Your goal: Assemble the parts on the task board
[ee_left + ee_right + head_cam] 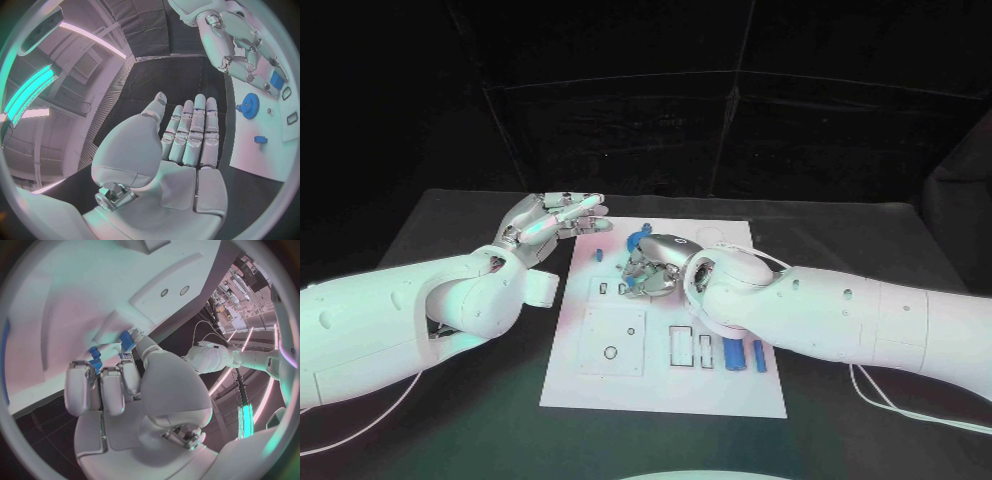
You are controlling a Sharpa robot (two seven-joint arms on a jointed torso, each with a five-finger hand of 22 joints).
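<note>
The white task board (668, 385) lies in the middle of the black table. My right hand (653, 272) hovers low over the board's far half, fingers curled around a small blue part (94, 358); that same part (277, 79) shows under the right hand (240, 45) in the left wrist view. A blue gear (639, 240) stands on the board just beyond the hand, also seen as the blue gear (250, 105). My left hand (554, 222) is raised beside the board's far left corner, palm flat, fingers (190, 127) straight and holding nothing.
A small blue peg (599, 255) sits near the board's left edge. Two long blue pieces (736, 352) lie in slots at the board's near right. A square recessed plate (612, 340) occupies the near left of the board. Black table surrounds it.
</note>
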